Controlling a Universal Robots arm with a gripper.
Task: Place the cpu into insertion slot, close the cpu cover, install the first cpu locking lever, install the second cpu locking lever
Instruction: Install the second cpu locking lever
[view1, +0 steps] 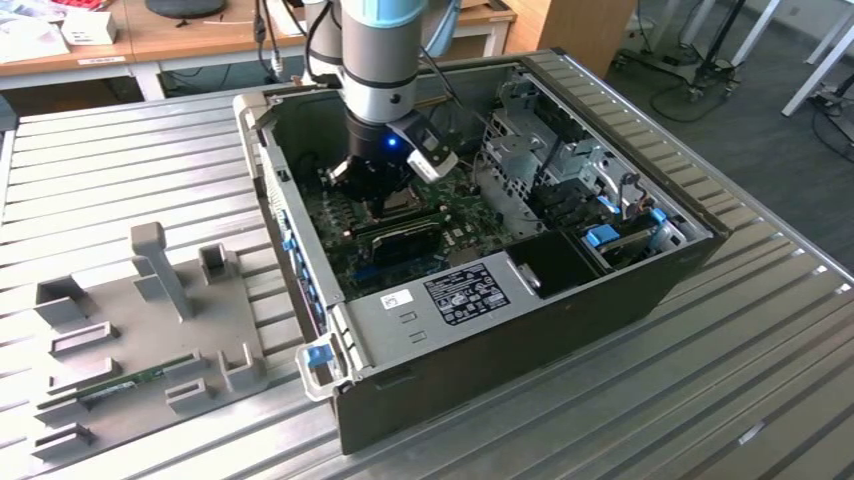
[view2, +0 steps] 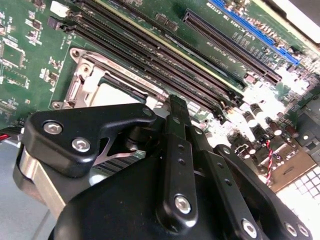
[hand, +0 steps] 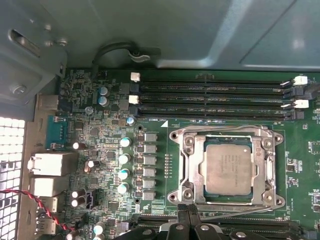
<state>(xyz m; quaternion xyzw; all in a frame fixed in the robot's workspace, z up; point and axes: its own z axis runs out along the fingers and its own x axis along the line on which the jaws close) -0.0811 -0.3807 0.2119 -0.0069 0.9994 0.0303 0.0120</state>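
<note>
one dull grey square cpu (hand: 228, 168) seated in silver-rimmed square insertion slot (hand: 186, 165), one thin silver cpu cover (hand: 228, 137) closed over it, black gripper (hand: 187, 216) just beside, jaws clenched empty, black memory slots (hand: 210, 100)

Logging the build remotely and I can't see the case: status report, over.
Tool low over the motherboard at the socket's edge. Cpu seated flat in the insertion slot, cpu cover down around it. Memory slots beside it.

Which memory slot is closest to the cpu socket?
The lowest of the four long black slots above the socket in the first wrist view, running along its silvery rim. The other three lie farther off, toward the case wall.
</note>
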